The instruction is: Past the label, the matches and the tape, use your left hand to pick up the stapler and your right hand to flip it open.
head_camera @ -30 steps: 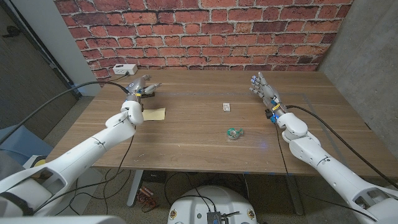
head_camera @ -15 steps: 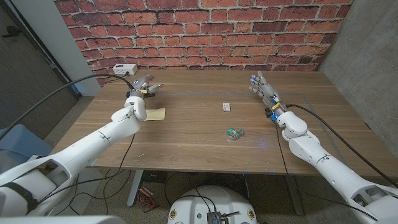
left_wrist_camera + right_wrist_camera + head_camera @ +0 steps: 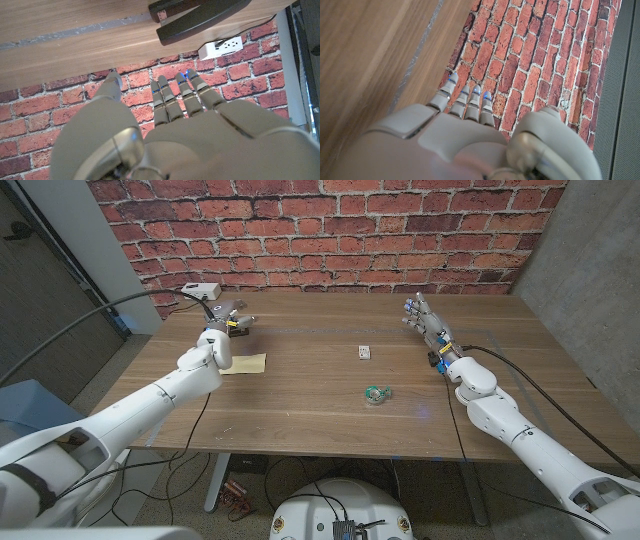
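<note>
A black stapler point(image 3: 197, 17) is seen lying on the wooden bench point(image 3: 300, 400) at its far left corner, near a white power strip point(image 3: 200, 291) by the brick wall. In the left wrist view it appears dark and long, with its arm slightly raised from its base. Over the last second the left robot hand point(image 3: 227, 319) has been carried farther toward that corner, and is now poised just short of the stapler with fingers spread and nothing held; the pickup is judged imminent but not begun. A yellow label point(image 3: 246, 362), small matches point(image 3: 365, 352) and green tape point(image 3: 377, 393) are left behind it. The right robot hand point(image 3: 424, 321) is kept waiting, fingers extended, empty.
</note>
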You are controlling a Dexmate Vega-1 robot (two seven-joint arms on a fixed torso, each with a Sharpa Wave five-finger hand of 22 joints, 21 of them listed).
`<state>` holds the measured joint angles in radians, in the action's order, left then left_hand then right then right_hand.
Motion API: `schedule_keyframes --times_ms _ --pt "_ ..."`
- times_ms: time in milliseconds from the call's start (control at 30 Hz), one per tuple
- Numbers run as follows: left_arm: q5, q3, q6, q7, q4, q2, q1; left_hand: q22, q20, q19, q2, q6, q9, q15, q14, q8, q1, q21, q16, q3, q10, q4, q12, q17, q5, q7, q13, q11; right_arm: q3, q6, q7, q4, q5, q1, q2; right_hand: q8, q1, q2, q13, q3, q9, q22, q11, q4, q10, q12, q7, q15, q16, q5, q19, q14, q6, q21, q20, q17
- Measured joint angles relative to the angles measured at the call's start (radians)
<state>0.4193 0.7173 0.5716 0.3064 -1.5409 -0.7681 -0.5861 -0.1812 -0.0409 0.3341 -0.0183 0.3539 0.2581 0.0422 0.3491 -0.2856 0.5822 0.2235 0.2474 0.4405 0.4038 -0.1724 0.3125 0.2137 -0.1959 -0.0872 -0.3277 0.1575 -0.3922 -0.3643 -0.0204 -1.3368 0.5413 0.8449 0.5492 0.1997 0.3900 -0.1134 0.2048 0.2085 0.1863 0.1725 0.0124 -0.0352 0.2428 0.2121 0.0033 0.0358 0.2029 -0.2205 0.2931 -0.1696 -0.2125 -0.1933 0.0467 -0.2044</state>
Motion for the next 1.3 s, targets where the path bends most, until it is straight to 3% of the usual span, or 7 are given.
schedule_keyframes --times_ms 200,500,633,767,867,1300 --pt "0.034 0.013 0.016 0.0 0.009 0.0 0.01 0.0 0.005 0.006 0.008 0.0 0.005 0.0 0.0 0.0 0.018 0.0 0.0 -0.004 0.002 -0.004 0.0 0.0 0.0 0.0 -0.004 0.002 0.0 0.009 0.003 -0.008 0.0 0.0 0.004 0.0 0.0 0.0 0.0 0.0 0.0 0.0 0.0 0.0 0.0 -0.005 0.0 0.0 0.0 0.0 0.0 0.0 0.0 0.0 0.0 0.0" --pt "0.11 0.049 0.035 -0.003 0.029 0.0 0.042 -0.002 -0.001 0.023 0.03 0.022 0.013 -0.001 0.02 -0.016 0.041 0.0 0.007 -0.025 0.024 0.003 0.012 0.0 -0.001 -0.022 -0.013 0.016 -0.002 0.027 0.006 -0.015 -0.006 -0.006 0.008 0.0 0.0 0.0 0.0 0.0 0.0 0.0 0.0 0.0 0.0 -0.005 0.0 0.0 0.0 0.0 -0.004 0.0 0.0 0.0 0.004 0.0" --pt "0.145 0.064 0.035 -0.006 0.042 -0.001 0.054 -0.003 -0.001 0.045 0.024 0.04 0.018 0.003 0.035 -0.025 0.075 0.006 0.012 -0.025 0.037 0.003 0.017 0.0 -0.004 -0.024 -0.018 0.016 -0.004 0.035 0.009 -0.015 -0.009 -0.009 0.009 0.0 0.0 0.0 0.0 -0.003 0.0 0.0 0.0 0.003 0.0 -0.005 0.0 0.0 0.0 0.0 -0.004 0.0 0.0 0.0 0.004 0.0" --pt "0.175 0.078 0.035 -0.009 0.059 0.003 0.067 -0.003 -0.002 0.048 -0.013 0.043 0.026 0.004 0.035 -0.029 0.124 0.006 0.012 -0.019 0.037 -0.004 0.017 0.003 -0.004 -0.022 -0.026 0.016 -0.006 0.039 0.01 -0.015 -0.01 -0.01 0.01 0.0 0.0 0.0 0.0 -0.003 0.0 0.0 0.0 0.003 0.0 -0.005 0.0 0.0 0.0 0.0 -0.004 0.0 0.0 0.0 0.004 0.0" --pt "0.201 0.094 0.037 -0.019 0.082 0.011 0.084 -0.003 -0.002 0.048 -0.013 0.043 0.028 0.004 0.035 -0.029 0.151 0.006 0.012 -0.015 0.037 -0.007 0.017 0.003 -0.004 -0.022 -0.028 0.016 -0.008 0.045 0.011 -0.015 -0.013 -0.012 0.011 -0.004 0.0 0.0 0.0 -0.003 0.0 0.0 -0.004 0.003 -0.004 -0.009 -0.004 0.0 0.0 0.0 -0.004 0.0 0.004 0.0 0.004 0.0" --pt "0.291 0.149 0.041 -0.076 0.138 0.033 0.136 -0.003 -0.002 0.048 0.004 0.039 0.037 0.001 0.039 -0.033 0.156 0.006 0.012 -0.039 0.043 0.009 0.017 0.003 -0.004 -0.025 -0.037 0.021 -0.014 0.059 0.013 -0.01 -0.018 -0.024 0.013 -0.004 0.0 0.0 0.0 -0.003 0.0 0.0 -0.005 0.003 -0.006 -0.009 0.002 0.0 0.0 0.007 -0.004 0.0 0.009 0.0 0.004 0.0"
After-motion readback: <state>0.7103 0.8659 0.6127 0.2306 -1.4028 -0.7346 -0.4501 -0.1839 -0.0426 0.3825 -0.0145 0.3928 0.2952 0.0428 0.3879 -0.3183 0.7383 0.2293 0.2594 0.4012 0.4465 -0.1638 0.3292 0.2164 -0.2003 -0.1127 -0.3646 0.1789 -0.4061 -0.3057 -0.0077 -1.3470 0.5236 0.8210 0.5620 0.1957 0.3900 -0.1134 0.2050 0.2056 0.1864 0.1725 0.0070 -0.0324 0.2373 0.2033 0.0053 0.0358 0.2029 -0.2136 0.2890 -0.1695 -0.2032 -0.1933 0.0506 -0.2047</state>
